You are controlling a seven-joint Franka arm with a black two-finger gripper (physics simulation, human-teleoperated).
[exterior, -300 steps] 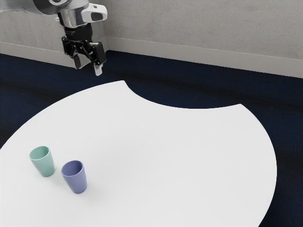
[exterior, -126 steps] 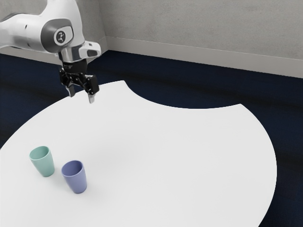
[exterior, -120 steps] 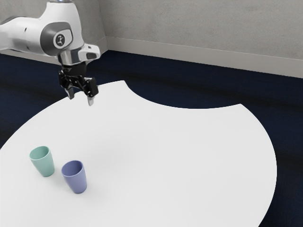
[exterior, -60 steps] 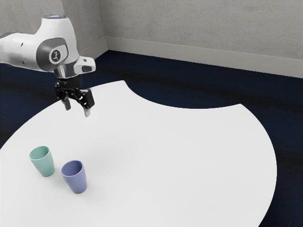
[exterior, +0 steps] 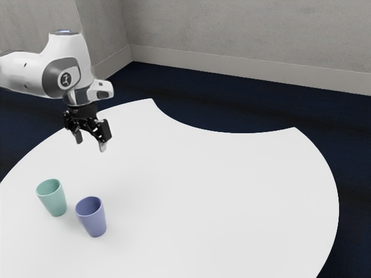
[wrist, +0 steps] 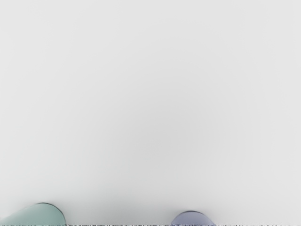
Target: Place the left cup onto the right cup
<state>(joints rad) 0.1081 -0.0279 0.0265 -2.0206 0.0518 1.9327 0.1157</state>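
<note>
Green cup [exterior: 52,197] stands upright near the edge of the worktop [exterior: 220,191] at the exterior view's left, just beside the blue cup [exterior: 91,216] but not touching it. The hand [exterior: 90,143] hangs well apart from both, released and empty. I judge it should come down squarely over the green rim, keeping clear of the blue neighbour. The green cup is pale teal, tapered and open-mouthed.

You are looking at a white, rounded table [exterior: 232,191] with a curved notch cut into its far edge, standing on a dark navy floor [exterior: 261,98]. Behind it you see a grey wall [exterior: 261,29] with a pale baseboard [exterior: 261,68], softly and evenly lit.
</note>
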